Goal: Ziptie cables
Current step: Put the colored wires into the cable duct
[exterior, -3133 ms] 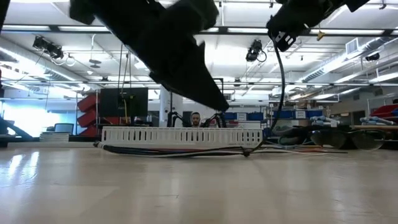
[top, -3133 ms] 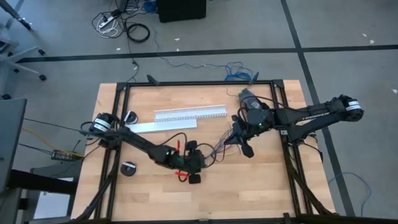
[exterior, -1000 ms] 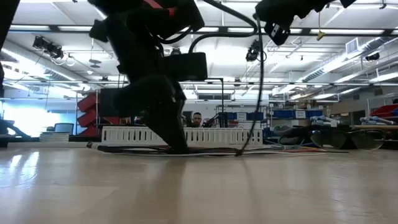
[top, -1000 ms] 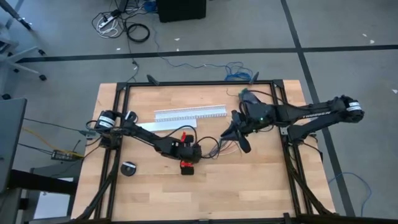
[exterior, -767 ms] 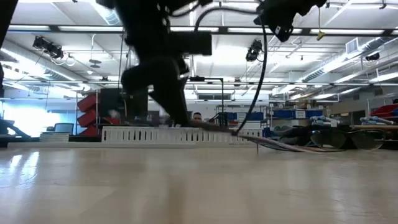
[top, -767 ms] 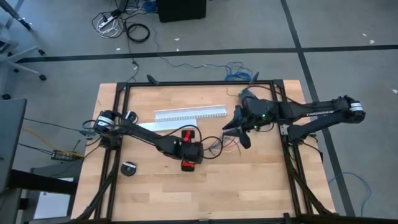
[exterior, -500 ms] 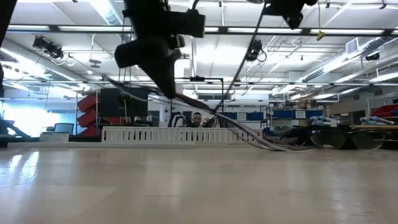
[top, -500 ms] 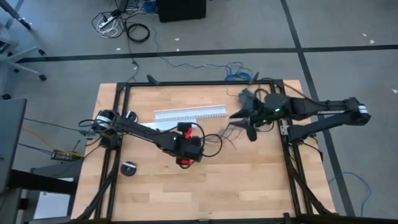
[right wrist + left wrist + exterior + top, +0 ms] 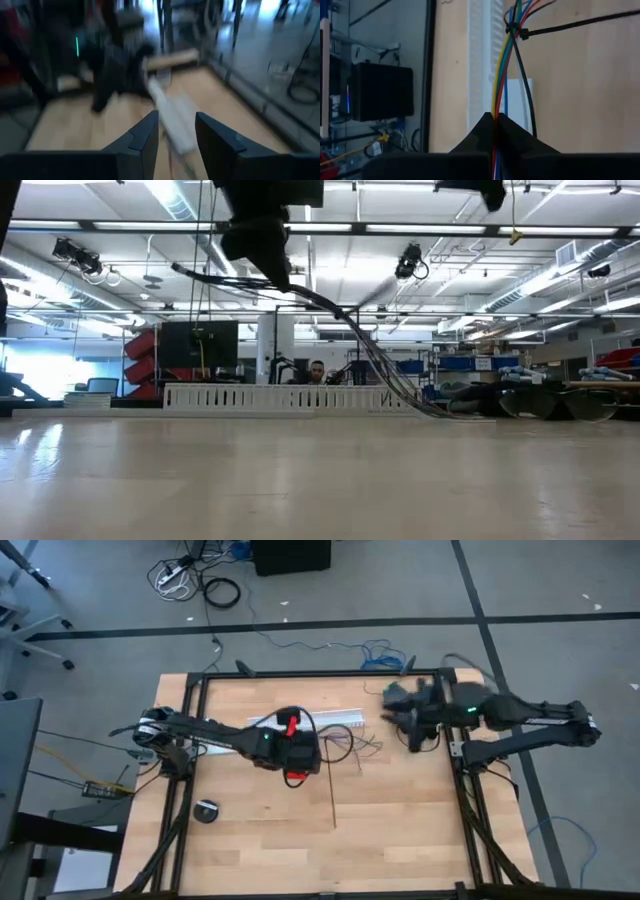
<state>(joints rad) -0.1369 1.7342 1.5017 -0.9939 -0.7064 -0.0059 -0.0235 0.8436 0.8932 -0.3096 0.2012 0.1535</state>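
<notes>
My left gripper (image 9: 315, 747) is shut on the cables (image 9: 502, 65), a bunch of thin yellow, green, red, blue and black wires, and holds them high above the table (image 9: 262, 235). The black ziptie (image 9: 517, 31) is looped around the bunch a little beyond the fingers. Its long tail (image 9: 333, 795) sticks out toward the table's near edge. My right gripper (image 9: 176, 130) is open with nothing between its fingers. It hovers near the table's far right corner (image 9: 412, 730), apart from the cables. My left gripper pinches the bunch of cables (image 9: 496, 107) between its two fingers, which slant downward. A short stretch of the bunch (image 9: 195, 273) sticks out behind the fingers. The rest slopes down, fairly straight, to loose ends on the table (image 9: 435, 410).
The long white slotted channel (image 9: 305, 722) lies along the far side of the table, with a flat pale strip (image 9: 235, 744) beside it. A small black round thing (image 9: 207, 811) sits near the left edge. Black frame rails (image 9: 196, 780) border the wooden top.
My left gripper has shut on the cables, risen and gone toward the far edge. Their held end has lifted off the table and their other ends have stayed down. My right gripper has drawn back from the cables toward the far right corner.
</notes>
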